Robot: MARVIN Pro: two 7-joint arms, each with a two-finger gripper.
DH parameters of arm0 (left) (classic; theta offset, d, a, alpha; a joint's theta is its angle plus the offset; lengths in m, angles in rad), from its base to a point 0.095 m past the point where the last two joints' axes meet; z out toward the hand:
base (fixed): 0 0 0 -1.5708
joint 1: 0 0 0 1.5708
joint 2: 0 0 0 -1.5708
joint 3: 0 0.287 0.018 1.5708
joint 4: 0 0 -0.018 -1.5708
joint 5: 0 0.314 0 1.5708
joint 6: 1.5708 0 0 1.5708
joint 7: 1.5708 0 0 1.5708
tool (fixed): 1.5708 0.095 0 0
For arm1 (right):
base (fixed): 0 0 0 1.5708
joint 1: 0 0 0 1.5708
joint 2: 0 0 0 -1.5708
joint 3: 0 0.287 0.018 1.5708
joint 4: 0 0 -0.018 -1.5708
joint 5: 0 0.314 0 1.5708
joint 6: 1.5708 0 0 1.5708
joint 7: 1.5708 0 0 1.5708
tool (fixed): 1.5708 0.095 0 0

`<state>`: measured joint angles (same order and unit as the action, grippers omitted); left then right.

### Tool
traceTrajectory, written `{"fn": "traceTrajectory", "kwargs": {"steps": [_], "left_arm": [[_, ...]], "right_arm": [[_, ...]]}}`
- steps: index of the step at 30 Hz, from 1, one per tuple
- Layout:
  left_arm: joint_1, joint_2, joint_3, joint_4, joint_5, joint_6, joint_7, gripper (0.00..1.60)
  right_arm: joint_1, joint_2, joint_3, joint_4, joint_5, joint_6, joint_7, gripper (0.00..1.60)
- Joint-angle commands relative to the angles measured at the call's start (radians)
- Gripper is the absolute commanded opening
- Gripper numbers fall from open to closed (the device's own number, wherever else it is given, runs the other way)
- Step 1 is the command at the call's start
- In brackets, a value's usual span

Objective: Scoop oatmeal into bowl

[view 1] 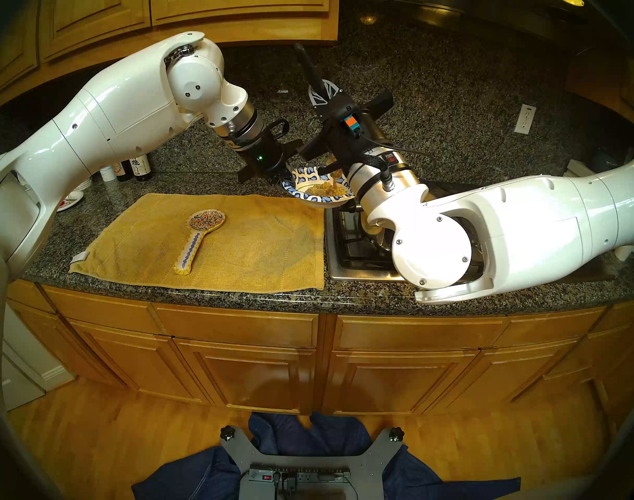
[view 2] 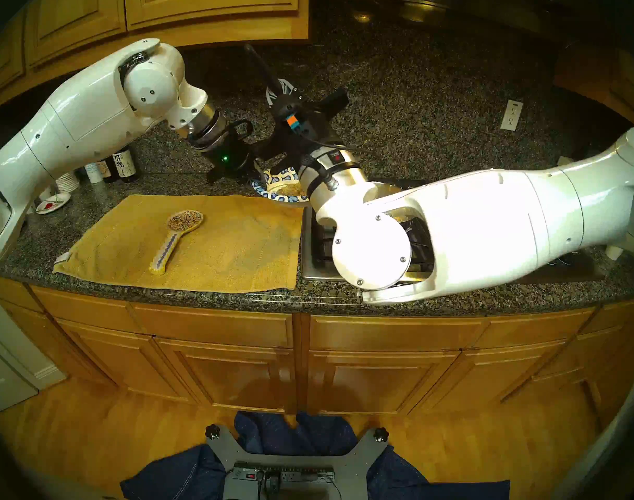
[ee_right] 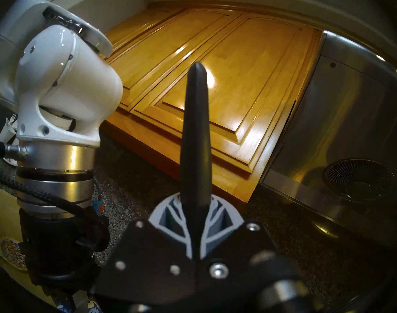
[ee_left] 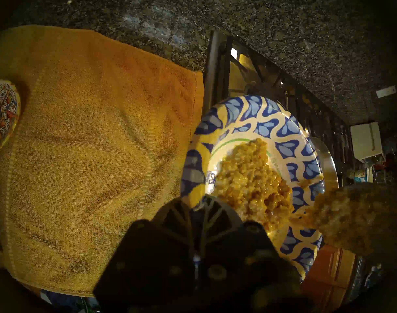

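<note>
Pincers first: we are clamping our left gripper (ee_left: 199, 206) onto the near rim of the bowl (ee_left: 281, 125), jaws pressed tight on the paper edge, holding it lifted off the counter just beside the yellow towel (view 1: 214, 243) and at the stove edge. Our right gripper (ee_right: 197, 235) is pinching the black handle (ee_right: 196, 129) of a scooping utensil, fingers (ee_right: 168, 215) closed snugly around it, the handle pointing up and away toward the wooden cabinets (ee_right: 215, 80).

We are seeing a good mound of oatmeal (ee_left: 249, 181) already lying in the bowl's white centre, spreading toward one side of the patterned rim. The loaded end of the utensil (ee_left: 351, 215) is hanging over the bowl's far edge, still coated with a clump of porridge, and in the head view a strand of it appears to be dropping into the bowl.

We are judging the task to be well along: at least one serving is in, and the current scoop is partly emptying. What is left, as far as we can tell, is shaking or scraping off the sticky remainder, deciding whether another scoop is needed, and setting the bowl down. The pot (view 2: 402, 214) is mostly hidden behind our right arm, so we cannot tell how much oatmeal remains there. The ceramic spoon rest (view 1: 200, 239) is lying unused on the towel.
</note>
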<state>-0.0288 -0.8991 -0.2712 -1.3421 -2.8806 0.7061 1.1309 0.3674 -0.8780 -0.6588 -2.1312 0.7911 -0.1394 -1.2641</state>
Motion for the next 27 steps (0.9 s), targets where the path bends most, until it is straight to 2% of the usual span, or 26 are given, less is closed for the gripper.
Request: {"fn": "traceTrajectory", "kwargs": {"steps": [1, 15, 27], "left_arm": [[-0.038, 0.0, -0.035, 0.001, 0.001, 0.003, 0.067, 0.0], [-0.037, 0.0, -0.036, 0.001, 0.001, 0.003, 0.067, 0.0], [-0.037, 0.0, -0.037, 0.001, 0.001, 0.003, 0.067, 0.0]], "right_arm": [[0.028, 0.008, 0.016, 0.005, -0.035, 0.0, -0.018, 0.0], [0.038, 0.007, -0.031, -0.002, -0.116, 0.017, -0.009, 0.0], [0.029, 0.002, -0.027, 0.001, -0.121, 0.014, -0.015, 0.0]]}}
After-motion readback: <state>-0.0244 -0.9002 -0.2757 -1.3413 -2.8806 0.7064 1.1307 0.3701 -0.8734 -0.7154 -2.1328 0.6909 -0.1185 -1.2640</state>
